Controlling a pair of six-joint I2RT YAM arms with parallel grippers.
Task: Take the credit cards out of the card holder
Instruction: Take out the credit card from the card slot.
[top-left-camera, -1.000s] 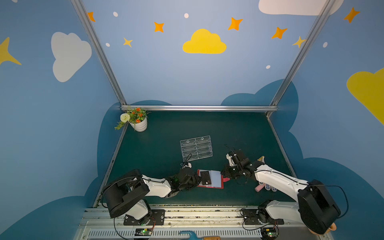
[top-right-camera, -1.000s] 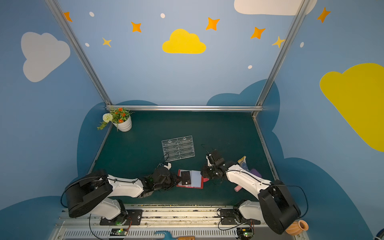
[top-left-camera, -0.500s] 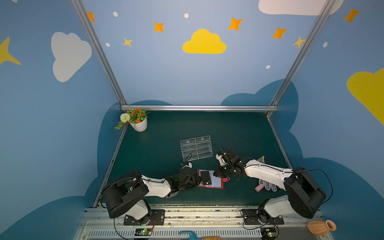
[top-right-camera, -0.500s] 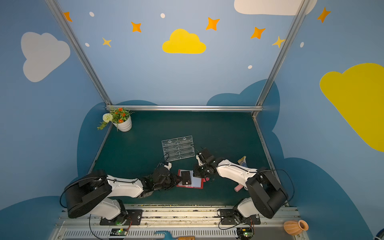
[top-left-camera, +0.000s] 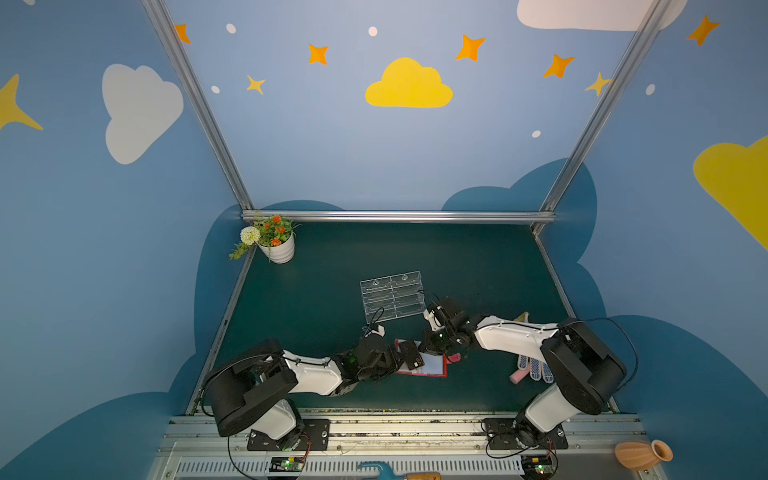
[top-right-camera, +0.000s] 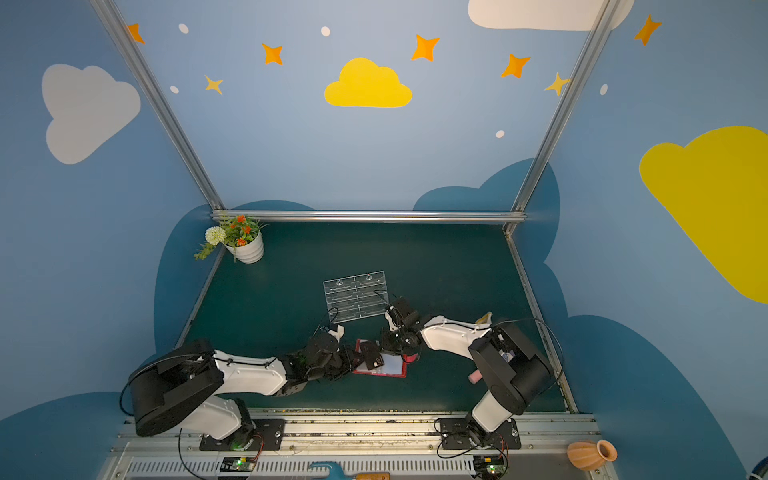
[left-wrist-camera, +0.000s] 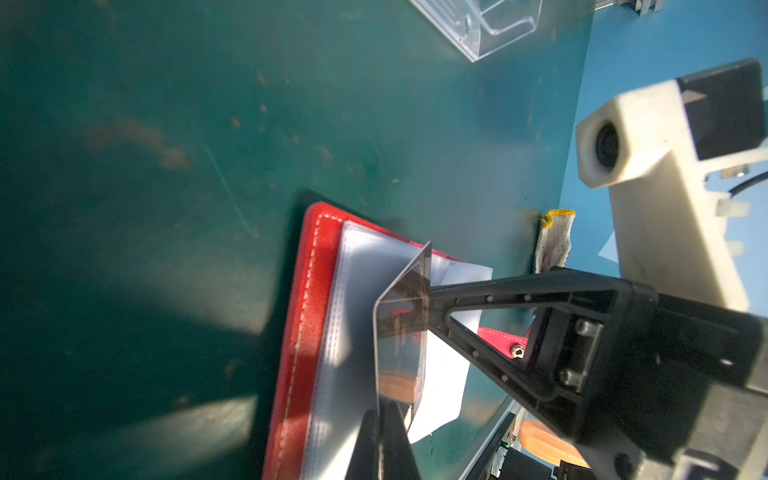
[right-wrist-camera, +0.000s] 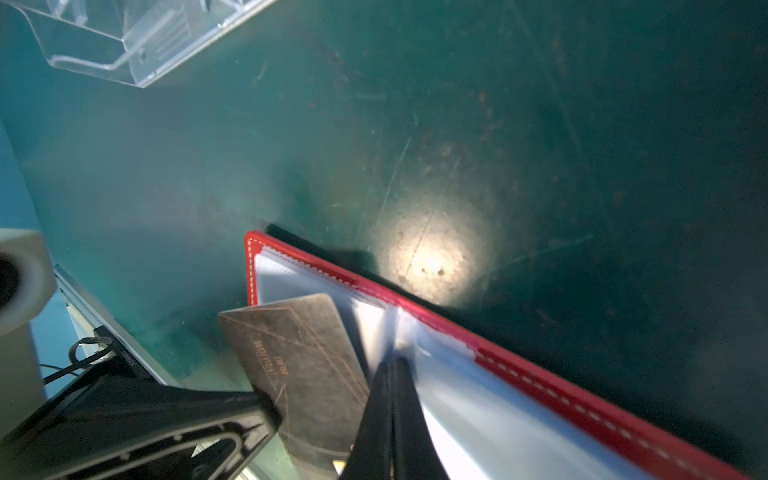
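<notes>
The red card holder lies open on the green table, its clear sleeve pages up. A dark credit card stands tilted over the left page, partly out of its sleeve. My left gripper is shut on that card's near end. In the left wrist view the card appears edge-on above the red cover. My right gripper is shut, its tips pressed on the sleeve pages at the holder's fold. Whether it pinches a page is hidden.
A clear acrylic tiered stand lies just behind the holder. A white flower pot stands at the back left corner. Dotted gloves and a pink item lie under the right arm. A clay vase sits off the table at the front right.
My right arm has swung left from beside the holder onto its pages, and its jaws have shut. The left arm has stayed put with the card.
</notes>
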